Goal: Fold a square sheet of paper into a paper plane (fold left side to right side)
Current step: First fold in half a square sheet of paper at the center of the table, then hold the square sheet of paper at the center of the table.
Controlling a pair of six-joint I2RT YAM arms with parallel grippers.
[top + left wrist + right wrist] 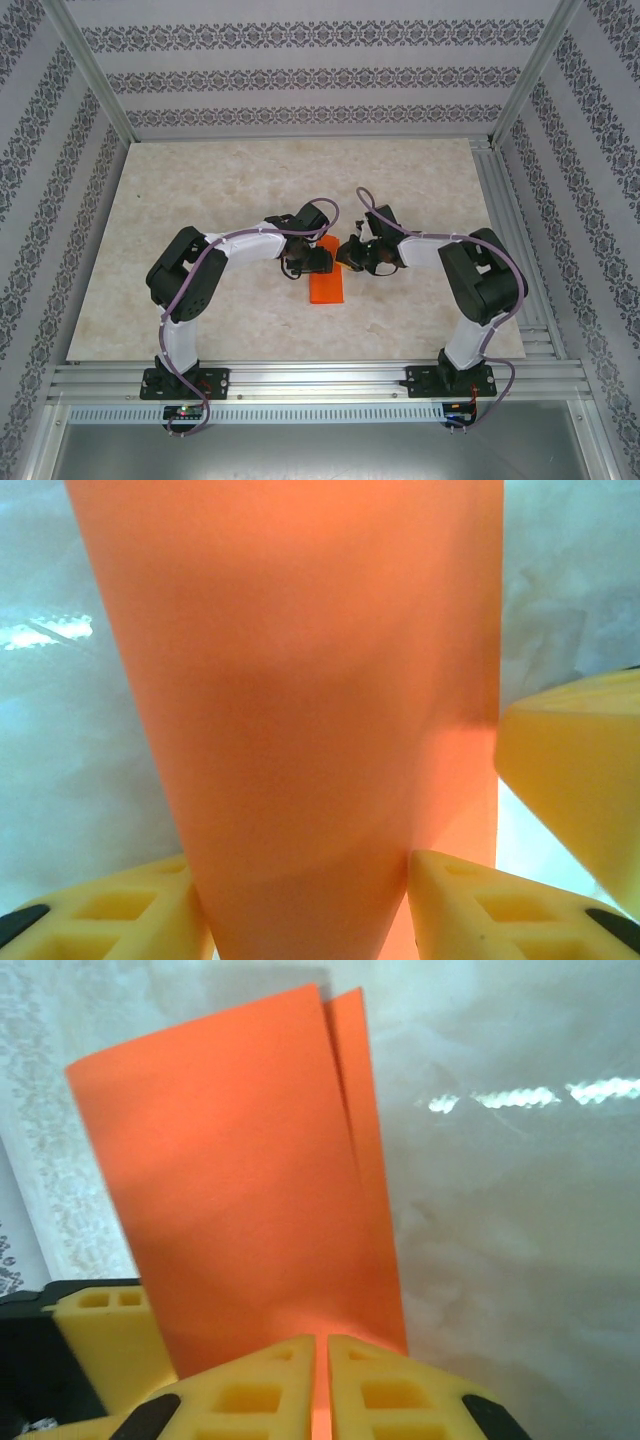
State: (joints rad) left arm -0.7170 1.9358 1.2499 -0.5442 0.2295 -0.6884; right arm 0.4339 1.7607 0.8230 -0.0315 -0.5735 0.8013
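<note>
The square sheet of paper is bright orange and lies folded into a narrow rectangle on the table between the two arms. My left gripper is at the middle of its left long side. In the left wrist view the paper narrows into a curved bend between that gripper's yellow fingers, which stand half apart and touch it on both sides. My right gripper comes in from the right. Its jaws are nearly shut over the doubled paper, whose two layers splay slightly at the far end.
The pale marbled tabletop stretches around the paper, with aluminium rails at the near edge and patterned walls behind. One finger of the right gripper sits close beside the left gripper. A left finger shows beside the right jaws.
</note>
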